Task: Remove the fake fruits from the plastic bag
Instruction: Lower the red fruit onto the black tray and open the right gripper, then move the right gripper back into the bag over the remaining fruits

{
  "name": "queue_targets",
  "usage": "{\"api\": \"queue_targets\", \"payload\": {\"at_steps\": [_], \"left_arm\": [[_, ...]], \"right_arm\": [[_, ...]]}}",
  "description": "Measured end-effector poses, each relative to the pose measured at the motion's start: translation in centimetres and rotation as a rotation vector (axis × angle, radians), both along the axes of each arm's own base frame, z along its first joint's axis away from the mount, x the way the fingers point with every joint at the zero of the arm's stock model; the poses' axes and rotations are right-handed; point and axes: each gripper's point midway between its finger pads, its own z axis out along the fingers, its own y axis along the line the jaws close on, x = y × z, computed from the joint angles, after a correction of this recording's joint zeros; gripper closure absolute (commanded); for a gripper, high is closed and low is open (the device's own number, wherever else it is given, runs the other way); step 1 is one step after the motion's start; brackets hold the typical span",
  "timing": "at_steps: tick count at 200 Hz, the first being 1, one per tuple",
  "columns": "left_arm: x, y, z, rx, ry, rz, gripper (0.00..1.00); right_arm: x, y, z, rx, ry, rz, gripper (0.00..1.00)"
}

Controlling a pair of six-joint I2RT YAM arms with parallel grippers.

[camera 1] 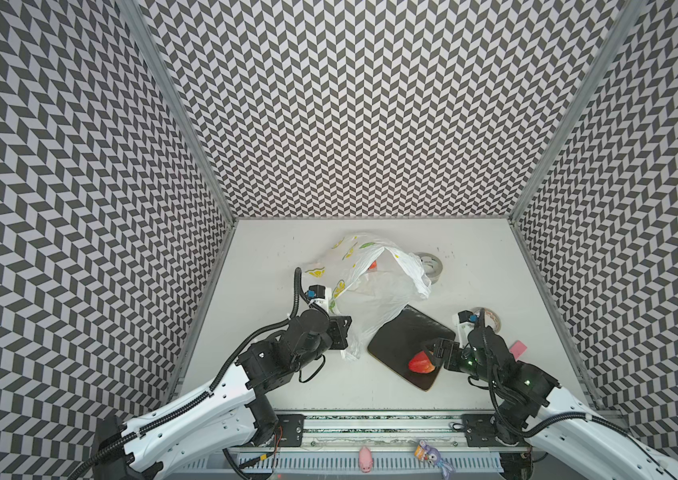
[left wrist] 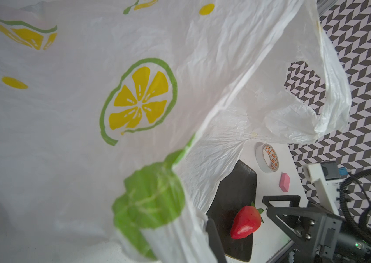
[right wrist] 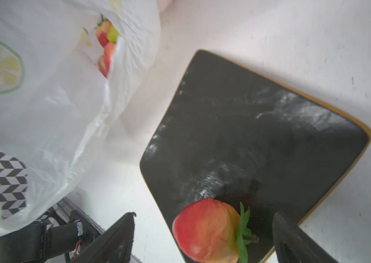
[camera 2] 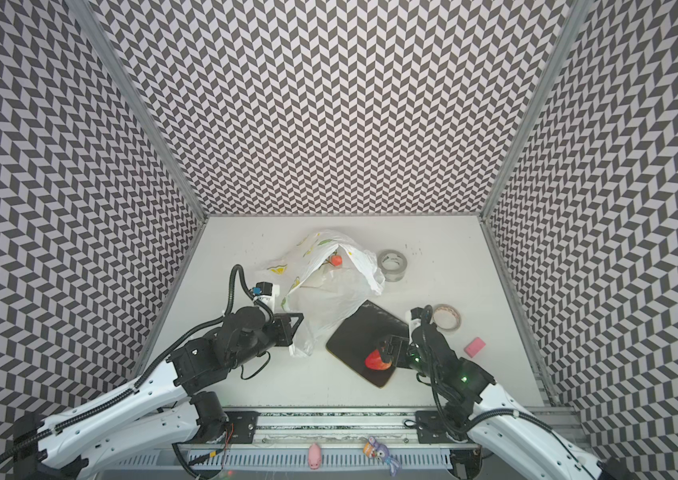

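The plastic bag (camera 1: pixel 374 291) (camera 2: pixel 329 299), white with lemon prints, is held up by its edge in my left gripper (camera 1: pixel 339 332) (left wrist: pixel 191 239), which is shut on the bunched film. Its mouth gapes toward the right. Small red and yellow-green fake fruits (right wrist: pixel 106 45) show inside it, one of them red (camera 1: pixel 373 265) (camera 2: pixel 335 260). A red strawberry (camera 1: pixel 420 362) (camera 2: pixel 376 360) (left wrist: pixel 245 222) lies on the near corner of a black plate (camera 1: pixel 403 336) (right wrist: pixel 248 136). My right gripper (camera 1: pixel 428 356) (right wrist: pixel 202 218) stands open astride the strawberry, with gaps on both sides.
A grey tape roll (camera 1: pixel 430 266) sits right of the bag. A tape roll with an orange core (camera 1: pixel 489 318) and a pink eraser (camera 1: pixel 516 349) lie right of the plate. A pink pig (camera 1: pixel 365 458) and a purple toy (camera 1: pixel 432 453) rest on the front rail.
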Motion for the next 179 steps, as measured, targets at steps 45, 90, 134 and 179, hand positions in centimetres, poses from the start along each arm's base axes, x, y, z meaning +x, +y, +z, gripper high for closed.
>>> {"api": "queue_targets", "payload": {"at_steps": [45,90,134,179], "left_arm": [[-0.1,0.2,0.4,-0.011,-0.008,0.0,1.0],[-0.2,0.3,0.9,-0.024,-0.019,0.002,1.0],[-0.4,0.8,1.3,-0.03,-0.028,0.008,1.0],[-0.6,1.1,0.8,-0.018,-0.009,0.012,1.0]], "right_arm": [[0.9,0.5,7.8,0.068,-0.168,0.022,0.34],[0.1,6.6,14.5,0.058,-0.341,0.302,0.51],[0.8,14.1,10.3,-0.167,-0.352,0.48,0.61],[6.6,17.9,5.6,-0.323,-0.332,0.366,0.62]]}}
